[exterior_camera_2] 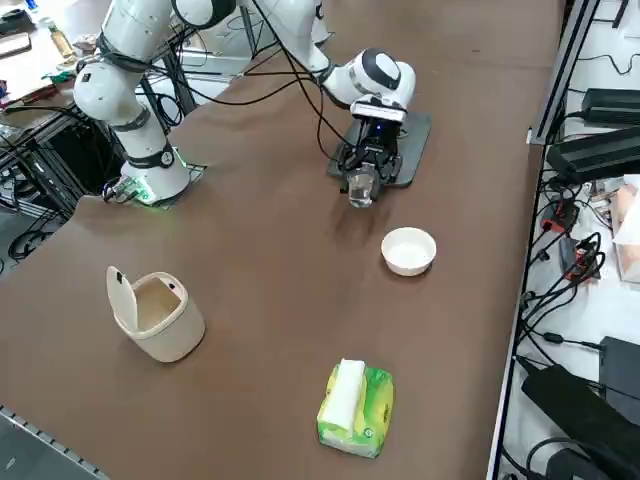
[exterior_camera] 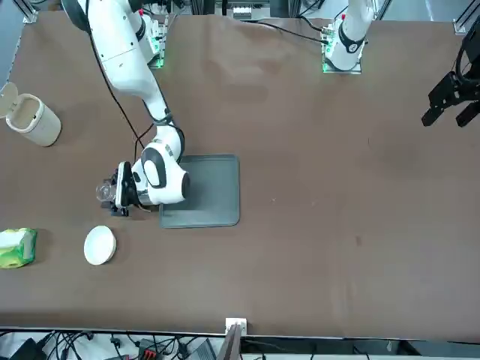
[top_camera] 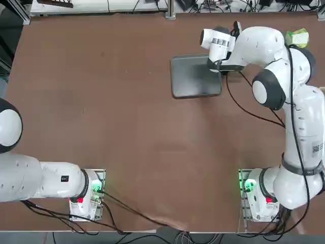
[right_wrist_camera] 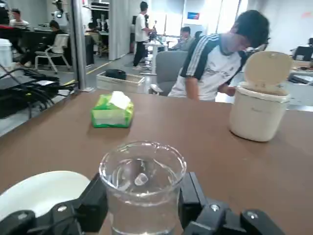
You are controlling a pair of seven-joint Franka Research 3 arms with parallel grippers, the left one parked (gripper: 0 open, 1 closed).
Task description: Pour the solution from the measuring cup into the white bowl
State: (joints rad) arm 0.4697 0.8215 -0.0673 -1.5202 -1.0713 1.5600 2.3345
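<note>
Right gripper (right_wrist_camera: 143,208), seen from the wrist view, with its two dark fingers (right_wrist_camera: 95,205) pressed against opposite sides of the measuring cup (right_wrist_camera: 142,186), pinching it upright; clear liquid shows inside the glass. From the right side view the gripper (exterior_camera_2: 363,178) holds the cup (exterior_camera_2: 361,187) low over the brown table (exterior_camera_2: 260,280), just off the near edge of the grey tray (exterior_camera_2: 412,140); whether the cup's base touches the table cannot be told. The white bowl (exterior_camera_2: 409,250) sits on the table a little beyond the cup, apart from it, and appears empty; in the front view it lies below and slightly left of the cup (exterior_camera: 104,192), as the white bowl (exterior_camera: 99,245). Farther out stand an off-white cylinder with a hinged lid (exterior_camera_2: 155,312) and a green-and-white tissue pack (exterior_camera_2: 355,405), neither in the path between cup and bowl. A person in a striped shirt (right_wrist_camera: 215,63) sits beyond the far side of the table. Judged step: the grasp is made and the carry to the bowl is in hand; pouring is not yet begun. The next move calls for bringing the cup level over the bowl's rim, then tilting the wrist slowly so the liquid falls inside; a hasty tilt or a low pass could spill liquid or knock the light bowl.
</note>
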